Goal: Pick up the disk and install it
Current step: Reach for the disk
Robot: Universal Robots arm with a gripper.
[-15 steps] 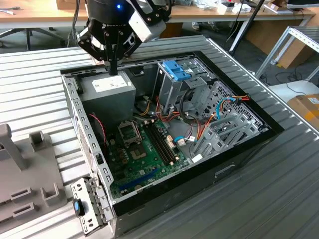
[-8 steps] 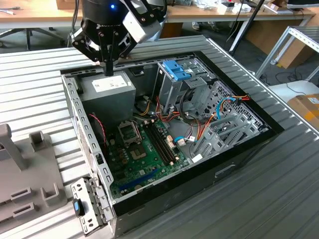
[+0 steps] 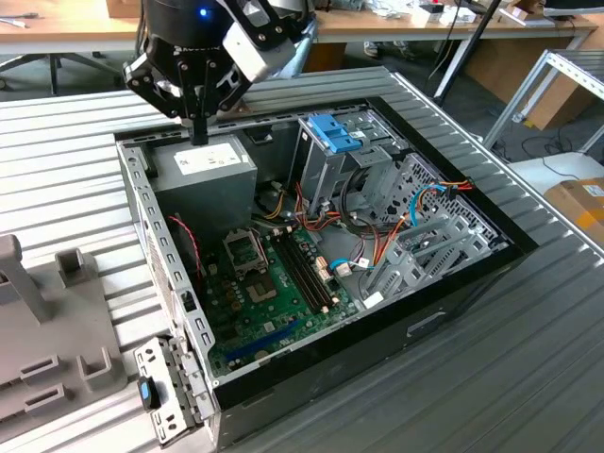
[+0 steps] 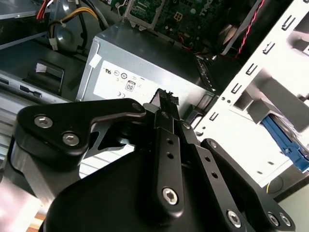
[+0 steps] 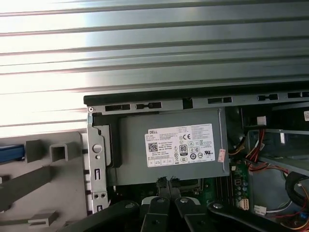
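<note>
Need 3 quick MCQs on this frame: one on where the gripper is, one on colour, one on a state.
1. The gripper hangs above:
A) the power supply
B) the motherboard
C) the table outside the case

2. The latch atop the drive cage is:
A) red
B) blue
C) yellow

3. The fingers are:
A) wide open
B) shut on a cable
C) shut, empty

Answers:
1 A, since the exterior view puts the fingertips just over the grey labelled box.
2 B, since the plastic is bright blue.
3 C, since both wrist views show the tips together with nothing between them.
</note>
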